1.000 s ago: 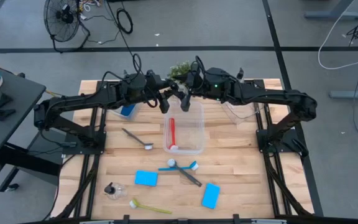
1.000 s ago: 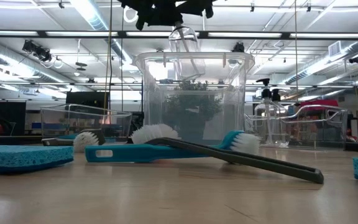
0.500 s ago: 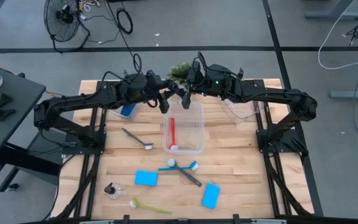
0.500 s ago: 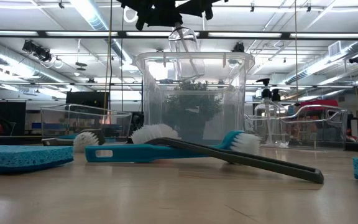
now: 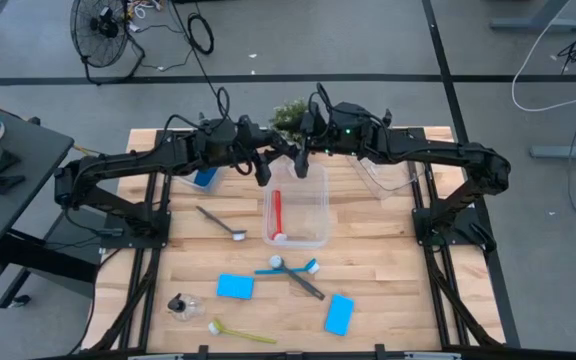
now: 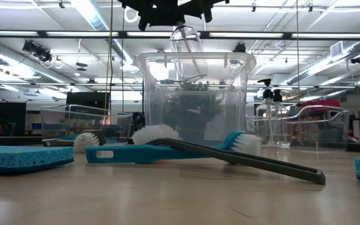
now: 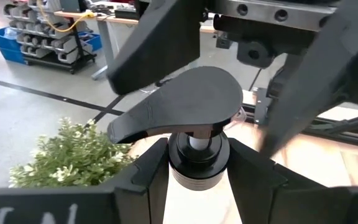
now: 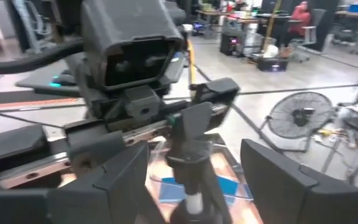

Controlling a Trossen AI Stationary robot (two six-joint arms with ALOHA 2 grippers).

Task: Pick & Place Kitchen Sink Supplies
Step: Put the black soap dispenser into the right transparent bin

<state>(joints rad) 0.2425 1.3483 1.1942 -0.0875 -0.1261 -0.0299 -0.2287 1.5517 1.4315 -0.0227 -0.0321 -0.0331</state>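
Observation:
A small clear bottle with a black pump top hangs above the middle clear bin. My left gripper is shut on it, reaching in from the table's left. My right gripper comes level from the right and is open, its two fingers standing on either side of the pump top. A red brush lies inside the bin. In the high view both grippers meet over the bin's far edge. My left gripper pinches the bottle's black collar, just under the pump head, between its two fingers. The fingers come nearly level from the table's left. The bottle hangs below them, roughly upright and lifted clear over the bin.
On the near table lie a grey brush, a blue brush crossed by a dark one, a yellow-green brush, two blue sponges and a bottle. Clear bins flank the middle one; a plant stands behind.
My right gripper has turned a little about its wrist beside the bottle's pump top. The left gripper and the bottle have stayed where they were.

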